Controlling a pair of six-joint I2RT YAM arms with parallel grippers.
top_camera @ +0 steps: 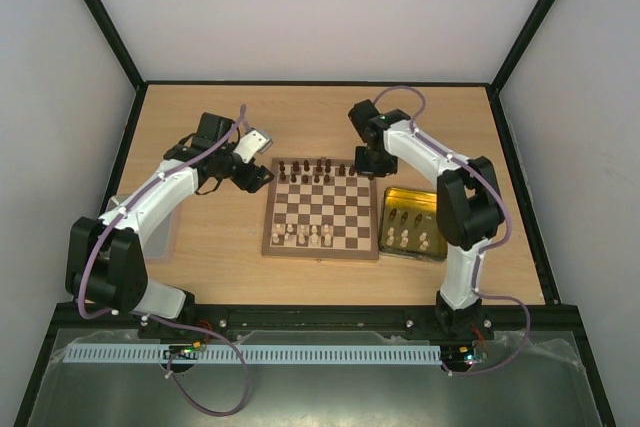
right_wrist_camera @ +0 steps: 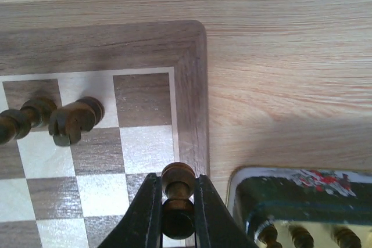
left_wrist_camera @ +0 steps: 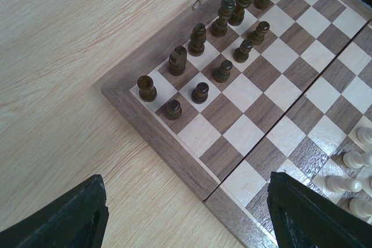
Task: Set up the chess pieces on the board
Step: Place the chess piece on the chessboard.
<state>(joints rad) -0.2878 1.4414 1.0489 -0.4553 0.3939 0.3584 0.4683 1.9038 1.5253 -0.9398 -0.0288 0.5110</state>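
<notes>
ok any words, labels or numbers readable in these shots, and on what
No text can be read in any view.
Rim of the gold tray: a red and white print, too blurred to read.
Border of the board: no letters or numbers visible.

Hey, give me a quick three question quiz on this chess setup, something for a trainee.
1. True or false: the left gripper is open and empty.
2. The piece clamped in the right gripper is: A pale, B dark, C red.
3. On which side of the board does the gold tray lie, by the robot's own left and right?
Key: 1 true; 2 B; 3 right.
</notes>
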